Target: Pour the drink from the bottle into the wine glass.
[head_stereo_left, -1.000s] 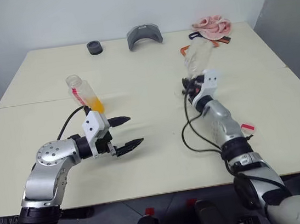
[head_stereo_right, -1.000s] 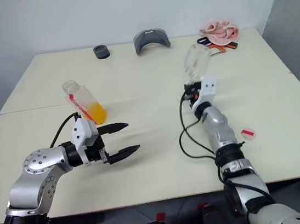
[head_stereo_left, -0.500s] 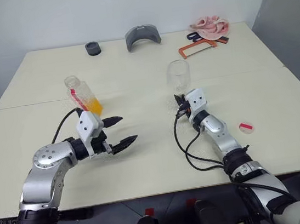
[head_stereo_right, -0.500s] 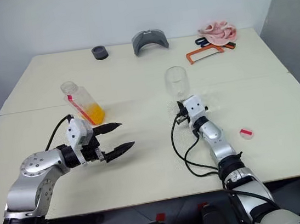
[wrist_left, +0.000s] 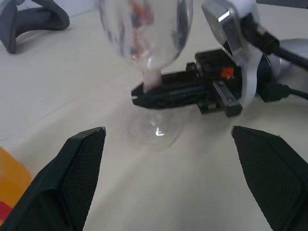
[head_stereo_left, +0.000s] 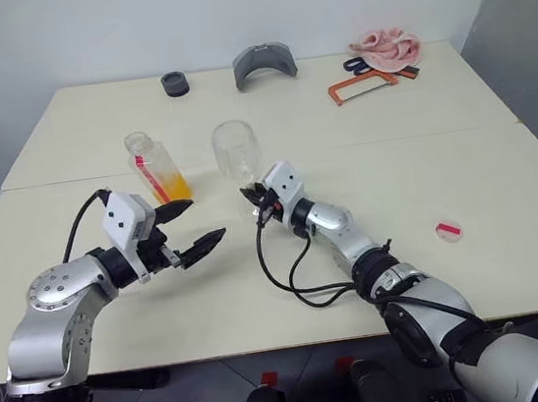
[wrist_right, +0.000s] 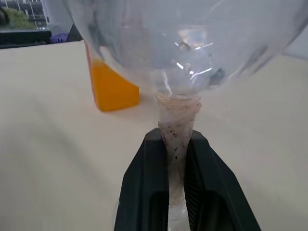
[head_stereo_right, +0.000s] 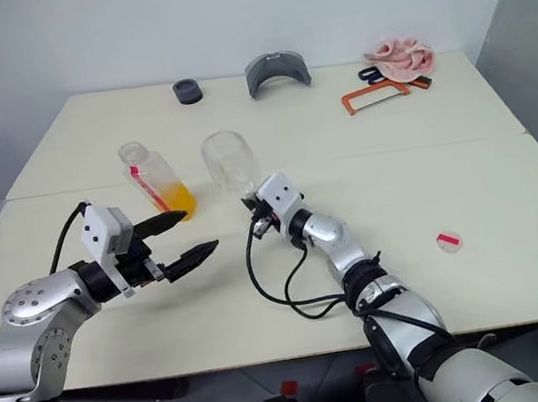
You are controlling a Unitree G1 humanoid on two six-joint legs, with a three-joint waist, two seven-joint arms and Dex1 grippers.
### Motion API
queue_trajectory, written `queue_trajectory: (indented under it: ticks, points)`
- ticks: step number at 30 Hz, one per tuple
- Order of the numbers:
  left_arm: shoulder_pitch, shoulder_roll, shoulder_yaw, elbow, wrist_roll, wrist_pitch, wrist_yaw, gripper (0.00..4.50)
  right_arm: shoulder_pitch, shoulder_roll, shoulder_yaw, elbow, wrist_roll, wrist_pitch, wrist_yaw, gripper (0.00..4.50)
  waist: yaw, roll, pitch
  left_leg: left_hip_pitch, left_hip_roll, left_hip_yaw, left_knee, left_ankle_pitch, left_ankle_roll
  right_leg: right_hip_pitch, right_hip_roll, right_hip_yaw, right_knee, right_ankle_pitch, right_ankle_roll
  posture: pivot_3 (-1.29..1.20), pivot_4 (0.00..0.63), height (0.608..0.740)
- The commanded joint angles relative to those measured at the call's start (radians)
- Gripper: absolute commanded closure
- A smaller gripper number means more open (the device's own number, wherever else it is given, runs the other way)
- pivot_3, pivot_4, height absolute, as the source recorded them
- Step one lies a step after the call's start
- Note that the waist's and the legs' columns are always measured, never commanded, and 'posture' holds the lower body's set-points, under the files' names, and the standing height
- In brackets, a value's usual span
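Right gripper [wrist_right: 175,159] is clamped on the stem of the glass [head_stereo_left: 237,153], fingers pinching just under the bowl. Glass is upright; its foot shows just below the fingers in the left wrist view, at or just above the bench [head_stereo_left: 464,175] — can't tell which. Bowl looks empty.

Left gripper [head_stereo_left: 196,225] has its jaws spread wide, nothing in them, hanging above the bench. Its fingers [wrist_left: 72,163] point toward the glass stem and the right gripper, with a clear gap between.

Bottle [head_stereo_left: 156,166] stands on the bench just behind the left gripper, apart from it, leaning slightly. Drink [head_stereo_left: 175,187] fills roughly the lower third. No cap on the neck that I can make out. From the right gripper the bottle sits beyond the glass and to one side, near but not touching.

Small red-and-white disc [head_stereo_left: 447,230] lies on the bench well off to the right of the right arm.

Far edge of the bench: black ring [head_stereo_left: 173,84], grey curved piece [head_stereo_left: 264,64], pink cloth [head_stereo_left: 385,48], orange-framed saw [head_stereo_left: 358,85]. All well away from both grippers.
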Motion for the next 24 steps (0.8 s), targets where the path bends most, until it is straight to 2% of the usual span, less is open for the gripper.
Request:
queue_trajectory:
  ticks: [1,11,12,13,22,24]
  points:
    - [-0.015,0.018,0.045,-0.060,-0.037,0.020,0.015,0.00,-0.017,-0.001,-0.007,-0.009,-0.002,-0.030,0.013,4.36,-0.004,0.000,0.000,0.000,0.000,0.000,0.000,0.000,0.000,0.000,0.000,0.000,0.000,0.000,0.000,0.00,0.150,0.740]
    - [-0.035,0.052,0.077,-0.070,-0.055,0.039,0.023,0.00,-0.012,-0.009,-0.027,0.012,0.008,0.003,0.028,4.36,-0.009,0.000,0.000,0.000,0.001,0.000,-0.001,0.000,0.000,0.000,0.001,0.000,0.000,0.000,0.000,0.00,0.150,0.740]
    - [-0.036,0.053,0.077,-0.070,-0.055,0.038,0.023,0.00,-0.011,-0.009,-0.029,0.011,0.007,0.001,0.030,3.65,-0.009,0.000,0.000,0.000,0.001,0.000,0.000,0.000,0.000,0.000,0.001,0.000,0.000,0.000,0.000,0.00,0.150,0.740]
    - [-0.038,0.054,0.077,-0.070,-0.056,0.039,0.024,0.00,-0.010,-0.008,-0.032,0.009,0.009,0.001,0.033,3.48,-0.009,0.000,0.000,0.000,0.001,0.000,0.000,0.000,0.000,0.000,0.001,0.000,0.000,0.000,0.000,0.00,0.150,0.740]
    - [-0.047,0.048,0.080,-0.073,-0.070,0.034,0.025,0.00,0.009,-0.001,-0.032,-0.008,0.008,-0.010,0.047,0.43,-0.009,0.000,0.000,0.000,0.001,0.000,0.000,0.000,0.000,0.000,0.001,0.000,0.001,0.000,0.000,0.00,0.150,0.740]
    - [-0.055,0.045,0.085,-0.070,-0.081,0.038,0.030,0.00,0.017,-0.003,-0.032,-0.013,0.009,-0.008,0.054,0.02,-0.009,0.000,0.000,0.000,0.001,0.000,0.000,0.000,0.000,0.000,0.001,0.000,0.001,0.000,0.000,0.00,0.150,0.740]
